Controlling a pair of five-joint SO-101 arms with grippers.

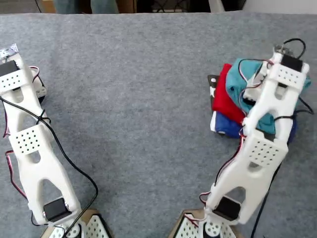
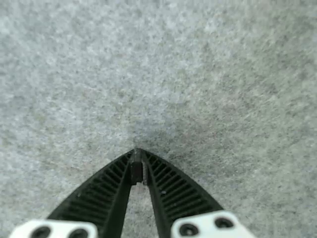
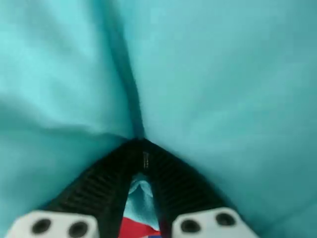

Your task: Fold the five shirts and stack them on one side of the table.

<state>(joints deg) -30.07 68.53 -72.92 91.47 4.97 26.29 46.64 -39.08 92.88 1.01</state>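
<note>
The right gripper (image 3: 141,145) bears down on a soft, rumpled teal shirt (image 1: 237,74) crowning the pile at the right-hand side of the grey felt-covered table (image 1: 138,99). Its black ribbed fingers are drawn together at the tips, where a dark crease in the cloth runs up to them, and they appear to press on that fold. Beneath the teal layer lie a folded red shirt (image 1: 223,101) and a dark blue shirt (image 1: 228,126), with paler and darker edges peeping out at the pile's inner side; how many garments the pile holds cannot be counted from here. Across the table, well apart from the clothes, the left gripper (image 2: 137,153) hangs just above bare felt, its fingers closed on nothing. The task looks near its end, with the top garment being settled. Doing that well likely means flattening the teal shirt squarely over the red one, then easing off the crease before lifting straight up, so the pile beneath is not dragged askew or the fold pulled open.
</note>
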